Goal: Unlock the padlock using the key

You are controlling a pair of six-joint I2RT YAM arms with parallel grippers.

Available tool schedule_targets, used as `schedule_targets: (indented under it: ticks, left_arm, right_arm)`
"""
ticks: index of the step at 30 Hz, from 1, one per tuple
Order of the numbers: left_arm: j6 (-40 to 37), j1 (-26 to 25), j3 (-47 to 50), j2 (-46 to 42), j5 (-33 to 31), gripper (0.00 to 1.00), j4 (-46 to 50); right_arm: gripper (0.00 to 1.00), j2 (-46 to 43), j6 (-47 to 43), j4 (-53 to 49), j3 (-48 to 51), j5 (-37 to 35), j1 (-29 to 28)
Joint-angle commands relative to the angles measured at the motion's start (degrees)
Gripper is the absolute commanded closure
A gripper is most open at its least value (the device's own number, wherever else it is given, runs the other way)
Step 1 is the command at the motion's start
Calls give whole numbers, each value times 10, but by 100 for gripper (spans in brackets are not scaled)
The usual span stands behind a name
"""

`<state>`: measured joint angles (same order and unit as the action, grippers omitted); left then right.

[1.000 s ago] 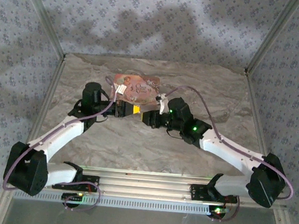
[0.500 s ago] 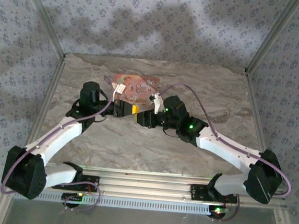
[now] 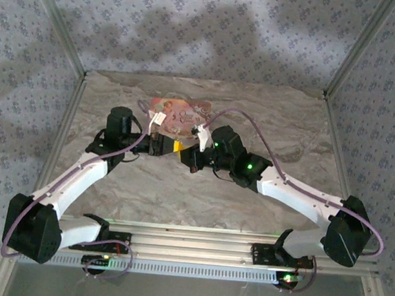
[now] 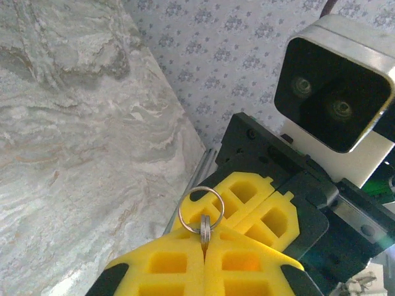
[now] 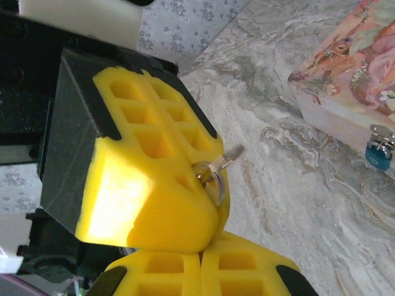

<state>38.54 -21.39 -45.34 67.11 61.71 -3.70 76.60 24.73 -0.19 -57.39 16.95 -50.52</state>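
The left claw (image 4: 204, 243) is clenching its yellow foam pads (image 4: 163, 265) on the key (image 4: 204, 228). The key is poking out of the seam between them, up off the marble-patterned surface (image 4: 68, 154). A metal ring (image 4: 201, 209) is passing through the key's head and standing just in front of the tips of the right claw (image 5: 200, 262). The right claw is facing the left one tip to tip. Its own yellow pads are pressing together, clenched, with nothing showing between them. Whether they are touching the ring cannot be told.

From above, the two claws are meeting over the middle of the surface, just in front of a flowered box (image 5: 345, 68). The padlock (image 5: 378, 154), small and blue, is hanging from a silver latch (image 5: 381, 132) on the box's side. It is sitting apart from the key, off to the right in the right wrist view. It is showing too small to tell how its shackle is sitting.
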Motion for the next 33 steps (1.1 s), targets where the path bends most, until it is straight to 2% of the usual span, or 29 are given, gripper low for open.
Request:
schedule_targets:
  ticks: [1, 3, 9, 11, 14, 20, 23, 29, 33]
  left_arm:
    - [-30, -2, -8, -1, 42, 100, 58]
    - [-35, -2, -5, 0, 45, 97, 60]
    - [-69, -1, -10, -5, 47, 74, 87]
    - [-73, 0, -10, -6, 47, 63, 88]
    - [-78, 5, -12, -7, 43, 56, 86]
    - [-101, 17, -17, -12, 34, 48, 89]
    - [-120, 22, -22, -17, 34, 47, 87]
    - [-227, 11, -45, -26, 25, 48, 140]
    - [-264, -8, -51, -17, 6, 48, 166]
  right_arm:
    - [100, -9, -29, 29, 11, -22, 7]
    - [100, -13, -37, 30, 20, -20, 7]
    - [100, -31, -74, -10, 31, -21, 7]
    - [100, -36, -88, -30, 31, -18, 9]
    - [100, -44, -101, -44, 35, -8, 11]
    - [100, -47, -123, -83, 27, 22, 18]
    - [100, -40, -143, -121, 9, 42, 20]
    - [100, -21, -168, -165, -19, 96, 20]
    - [100, -10, -175, -176, -32, 118, 19]
